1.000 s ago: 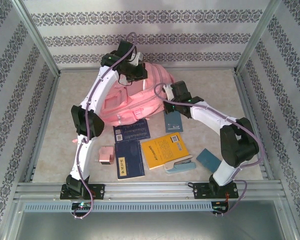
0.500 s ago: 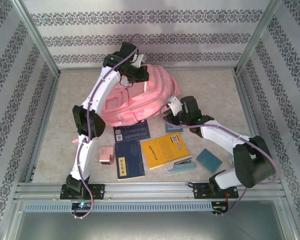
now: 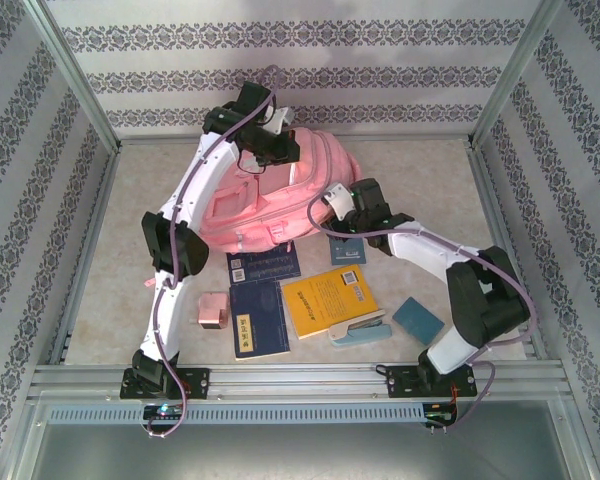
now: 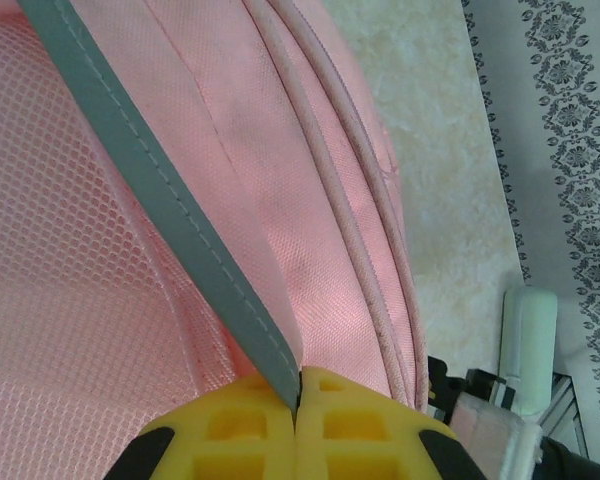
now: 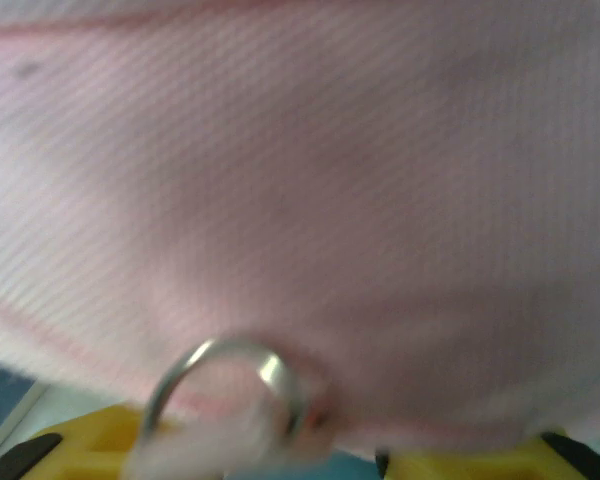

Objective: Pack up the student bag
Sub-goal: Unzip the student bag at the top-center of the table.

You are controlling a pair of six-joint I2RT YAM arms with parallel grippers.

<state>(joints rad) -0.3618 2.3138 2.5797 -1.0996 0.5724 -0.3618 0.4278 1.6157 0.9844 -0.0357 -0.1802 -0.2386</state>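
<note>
The student bag (image 3: 265,200), a big pink backpack, lies at the back middle of the table. My left gripper (image 3: 277,148) is at its far top end; in the left wrist view the yellow fingers (image 4: 230,420) are shut on a grey trim strip (image 4: 170,200) of the bag (image 4: 310,200). My right gripper (image 3: 338,200) is against the bag's right side. In the blurred right wrist view its jaws (image 5: 270,445) stand apart, pressed close to pink fabric (image 5: 330,180), with a metal zip ring (image 5: 230,385) between them.
In front of the bag lie two dark blue books (image 3: 263,265) (image 3: 258,318), a yellow book (image 3: 330,298), a small teal book (image 3: 347,248), a teal notebook (image 3: 417,320), a pale blue stapler-like item (image 3: 358,328) and a pink box (image 3: 215,310). Patterned walls enclose the table.
My right gripper drew back from the bag toward the books with its jaws parting, then returned to the bag's right side. The left gripper kept its hold at the top.
</note>
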